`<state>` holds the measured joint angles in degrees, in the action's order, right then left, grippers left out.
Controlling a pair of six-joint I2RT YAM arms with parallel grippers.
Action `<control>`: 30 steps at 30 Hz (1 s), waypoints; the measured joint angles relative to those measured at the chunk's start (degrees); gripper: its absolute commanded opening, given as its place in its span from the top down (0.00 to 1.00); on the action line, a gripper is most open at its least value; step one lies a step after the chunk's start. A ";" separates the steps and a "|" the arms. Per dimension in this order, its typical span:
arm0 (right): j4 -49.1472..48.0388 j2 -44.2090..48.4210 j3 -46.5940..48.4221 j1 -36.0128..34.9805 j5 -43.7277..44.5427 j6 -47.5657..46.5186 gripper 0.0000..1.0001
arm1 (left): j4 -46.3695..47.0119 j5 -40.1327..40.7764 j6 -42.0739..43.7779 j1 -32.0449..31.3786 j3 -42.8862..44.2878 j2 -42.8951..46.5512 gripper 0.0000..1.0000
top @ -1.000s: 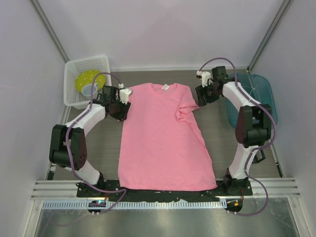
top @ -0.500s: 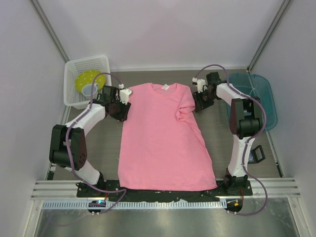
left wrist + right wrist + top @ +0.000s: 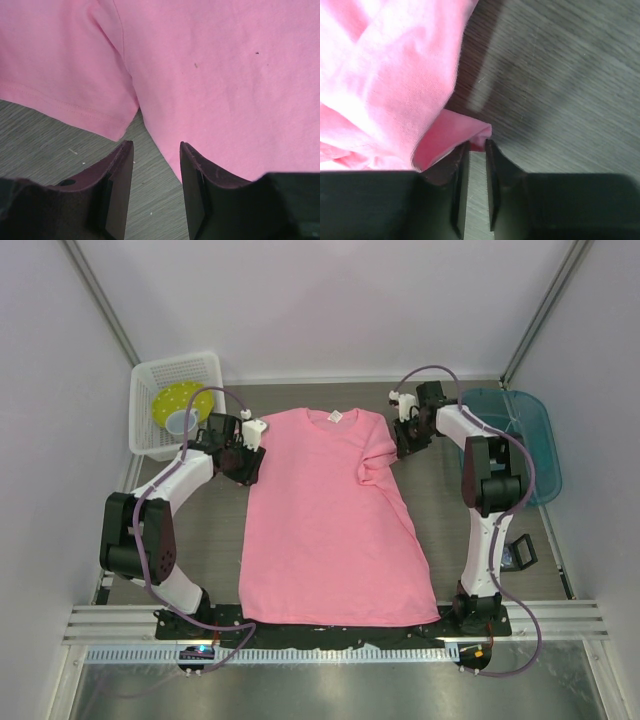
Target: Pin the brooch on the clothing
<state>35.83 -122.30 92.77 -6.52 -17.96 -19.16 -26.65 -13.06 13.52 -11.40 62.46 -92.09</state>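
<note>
Right wrist view puts the right gripper (image 3: pixel 476 145) at the tip of a folded sleeve (image 3: pixel 457 132) of the clothing (image 3: pixel 395 75). Its jaws stand a narrow slit apart with pink cloth right at their tips, and we cannot tell whether the fold is actually pinched.

We judge the step to be flattening this bunched sleeve so the shirt lies smooth for pinning. To do it well, we want only the hem layer caught. The pull should run low and outward toward the tabletop's right edge, without dragging the body.

The left gripper (image 3: pixel 156 145) hovers with its jaws apart and empty, just beside the other sleeve near the left edge. It could steady that side.

We see the brooch nowhere in any view.

The shirt lies along the middle of the grey wood-grain tabletop (image 3: pixel 440 510), collar toward the far edge and hem at the near edge. The surface looks smooth, so cloth may slide easily.

A white basket (image 3: pixel 150 380) holding a yellow bowl (image 3: pixel 175 400) sits in the far left corner. A teal bin (image 3: pixel 535 430) sits at the far right. Plain pale walls close in three sides.
</note>
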 measured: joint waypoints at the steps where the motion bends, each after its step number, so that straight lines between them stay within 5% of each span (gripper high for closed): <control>1: 0.07 -0.31 0.15 0.00 0.00 -0.02 0.99 | 0.00 0.00 0.04 0.00 0.00 0.00 0.54; 9: 1.66 -0.61 0.63 0.70 2.89 -2.34 0.99 | 0.02 0.00 0.20 0.00 0.00 0.00 0.54; 19: 3.45 0.48 10.10 5.46 19.74 -9.03 0.99 | 0.07 -0.02 0.17 0.00 0.00 -0.02 0.54; 23: 2.16 0.52 14.51 5.49 27.08 -10.60 0.42 | 0.09 0.00 0.13 0.00 0.00 -0.04 0.54; 30: 2.23 0.42 18.67 3.89 28.68 -11.10 0.41 | 0.07 0.00 -0.02 0.00 0.15 -0.17 0.53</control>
<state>38.06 -121.89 111.44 -2.63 10.72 -30.26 -26.59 -13.06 13.50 -11.40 62.61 -92.27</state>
